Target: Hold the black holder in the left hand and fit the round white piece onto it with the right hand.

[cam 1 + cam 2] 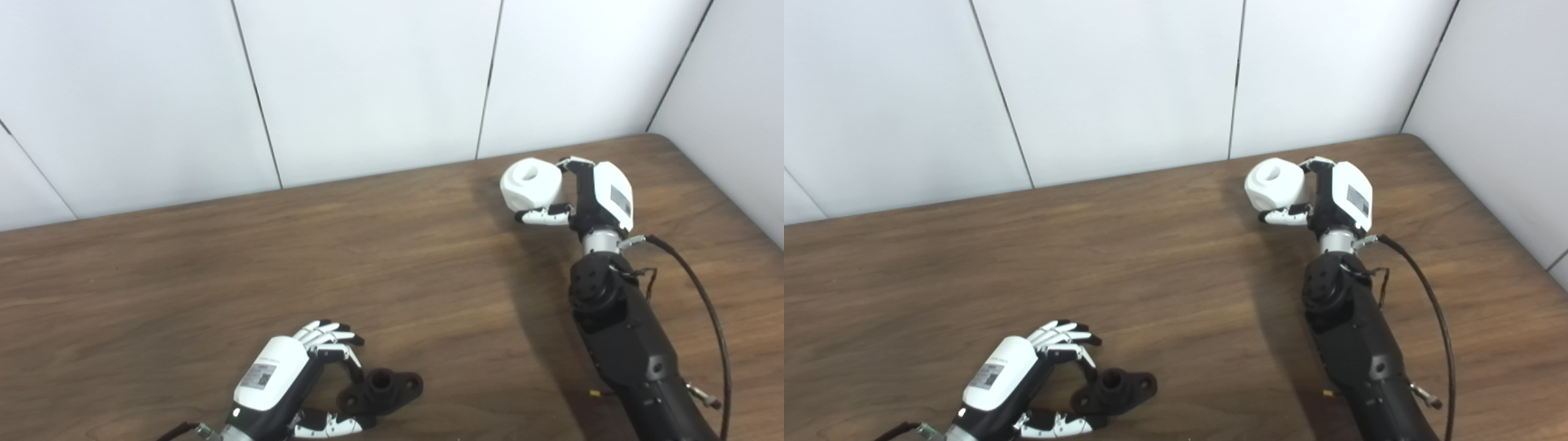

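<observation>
The black holder, a short tube on a flange with two holes, lies on the wooden table near the front edge. My left hand reaches it from the left. A curled finger and the thumb close on the flange's left end, while the other fingers stay spread above. My right hand is at the far right of the table, raised and shut on the round white piece. The piece's hollowed face points up and to the left. The two hands are far apart.
The brown wooden table ends at white wall panels behind and on the right. My right forearm, with a loose black cable, crosses the table's right side.
</observation>
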